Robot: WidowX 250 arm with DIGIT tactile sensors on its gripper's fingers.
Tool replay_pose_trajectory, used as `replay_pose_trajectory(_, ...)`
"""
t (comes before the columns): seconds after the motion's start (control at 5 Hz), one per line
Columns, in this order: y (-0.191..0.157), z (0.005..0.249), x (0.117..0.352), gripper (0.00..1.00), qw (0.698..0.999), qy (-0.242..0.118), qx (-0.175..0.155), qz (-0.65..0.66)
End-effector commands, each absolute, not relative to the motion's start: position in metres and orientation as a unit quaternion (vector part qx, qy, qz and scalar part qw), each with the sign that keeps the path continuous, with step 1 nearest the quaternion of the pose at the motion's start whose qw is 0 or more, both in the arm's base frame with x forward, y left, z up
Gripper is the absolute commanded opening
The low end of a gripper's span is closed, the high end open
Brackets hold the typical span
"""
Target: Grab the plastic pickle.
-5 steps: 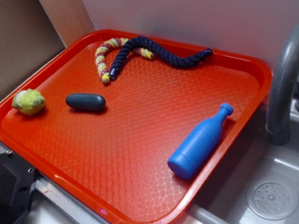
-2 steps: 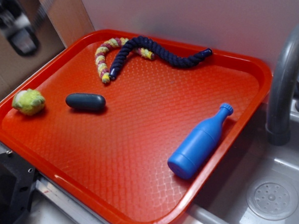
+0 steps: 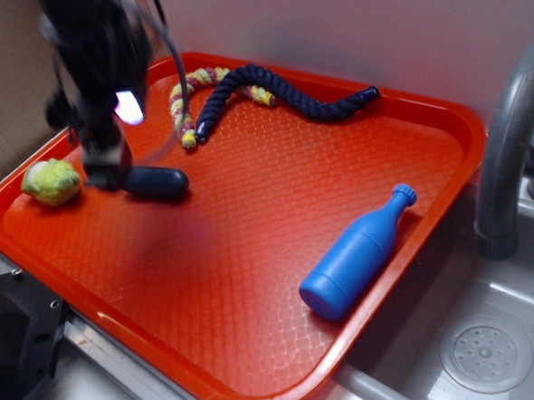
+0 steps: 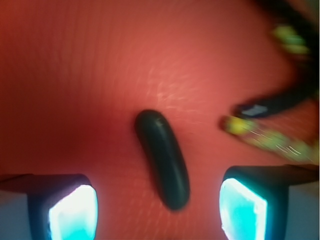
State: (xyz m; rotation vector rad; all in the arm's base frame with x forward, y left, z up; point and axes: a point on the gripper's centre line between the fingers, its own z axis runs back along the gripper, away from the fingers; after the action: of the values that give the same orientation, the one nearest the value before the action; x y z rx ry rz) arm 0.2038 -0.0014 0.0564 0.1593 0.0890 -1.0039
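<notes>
Orange plastic tray (image 3: 444, 126) holds the dark grey-green plastic pickle (image 4: 163, 157), a blue plastic bottle (image 3: 354, 256), a lumpy yellow-green ball (image 3: 51, 181) and 2 ropes. The tool (image 4: 159, 210) is spread above the pickle, not touching it.

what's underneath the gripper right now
The plastic pickle lies on the red tray between the open fingers of the gripper. From the side, the arm hides the pickle's left end; contact can't be judged.
</notes>
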Motion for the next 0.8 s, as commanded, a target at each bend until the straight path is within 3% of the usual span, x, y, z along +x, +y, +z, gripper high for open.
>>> replay_pose_trajectory(0.0,-0.019,0.008,0.209,1.0,0.833,0.091,0.069,-0.541)
replay_pose_trajectory(0.2,-0.019,0.006,0.21,0.0,0.84,0.093,0.066,-0.53)
replay_pose_trajectory(0.4,-0.014,0.017,0.208,0.0,0.847,0.068,0.057,-0.525)
replay_pose_trajectory(0.6,-0.004,0.059,0.202,0.0,0.871,0.016,0.062,-0.488)
